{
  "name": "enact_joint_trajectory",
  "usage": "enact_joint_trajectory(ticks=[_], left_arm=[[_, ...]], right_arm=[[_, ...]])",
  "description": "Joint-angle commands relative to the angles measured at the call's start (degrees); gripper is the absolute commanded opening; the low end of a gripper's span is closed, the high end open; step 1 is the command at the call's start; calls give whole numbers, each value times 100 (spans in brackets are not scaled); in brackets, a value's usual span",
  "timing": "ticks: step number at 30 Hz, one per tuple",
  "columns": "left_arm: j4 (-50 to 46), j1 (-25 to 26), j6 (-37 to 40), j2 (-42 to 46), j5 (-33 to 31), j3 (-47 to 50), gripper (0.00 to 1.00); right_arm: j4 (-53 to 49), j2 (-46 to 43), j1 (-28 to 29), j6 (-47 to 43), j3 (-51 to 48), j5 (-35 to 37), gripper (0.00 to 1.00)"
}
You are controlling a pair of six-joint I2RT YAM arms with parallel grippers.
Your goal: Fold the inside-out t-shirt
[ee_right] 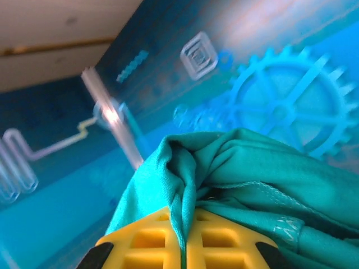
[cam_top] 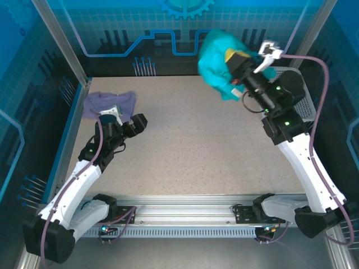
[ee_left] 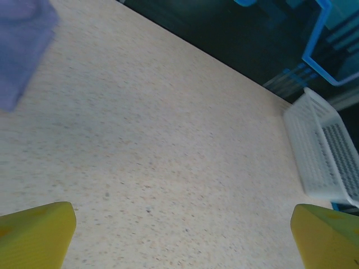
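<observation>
Lifting step: right tool (ee_right: pixel 184 238) grips the t-shirt (cam_top: pixel 215 56) aloft, left tool (ee_left: pixel 182 238) wide; next probably means spreading it on the table (cam_top: pixel 196 145)

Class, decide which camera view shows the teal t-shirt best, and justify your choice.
The top external view: there the whole bunched t-shirt hangs from the right gripper, up in the air just right of centre. The right wrist view gives a close-up of folds pinched between its yellow fingers.

No legible text, brand or number anywhere; back wall panel (cam_top: pixel 140 28) carries a gear graphic (ee_right: pixel 291 106), upper right.
</observation>
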State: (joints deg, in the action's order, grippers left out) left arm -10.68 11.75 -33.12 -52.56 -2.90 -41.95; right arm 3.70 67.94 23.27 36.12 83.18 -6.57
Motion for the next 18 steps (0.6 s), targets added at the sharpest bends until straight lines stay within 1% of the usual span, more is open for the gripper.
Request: enact_joint_trajectory(ticks=[1,3,5,6,7,8,9,11,12,14,16,18], left_arm=[[-479,-156,-40,224,-733,-110,99],[-466,-251,-90,272,-834,2,99],[-336,-334,-139,184,-877,118,99],[-220,-357,-180,73,-855,173,99],[-69,-358,-178,-63,-806,189,99],[177,-357,-145,-307,-677,185,99],[353,-350,-106,-653,-501,94,99],[445,-293,128,-1518,-182,-335,99],[331,-258,300,-2070,-55,-695,99],[73,-235,524,-3049,-42,-1380,97],[16,-250,717,-3927,-108,-1946,96],[-145,-320,836,-4800,-63,-2652,93]], right_arm=[[-979,421,464,-138,-370,-205,0],[-1017,617,594,53,-853,-171,0],[-1037,891,607,214,-1330,-120,0],[-1200,1102,600,147,-1513,16,7],[-1510,1324,585,18,-1545,193,16],[-1945,1638,528,-171,-1479,356,40],[-2353,1952,424,-360,-1357,391,55],[-2746,2299,277,-652,-1273,460,64],[-2757,2346,226,-709,-1330,483,69],[-2640,2284,210,-793,-1446,450,77],[-2578,2203,254,-844,-1504,452,80],[-2572,2145,313,-876,-1539,547,80]])
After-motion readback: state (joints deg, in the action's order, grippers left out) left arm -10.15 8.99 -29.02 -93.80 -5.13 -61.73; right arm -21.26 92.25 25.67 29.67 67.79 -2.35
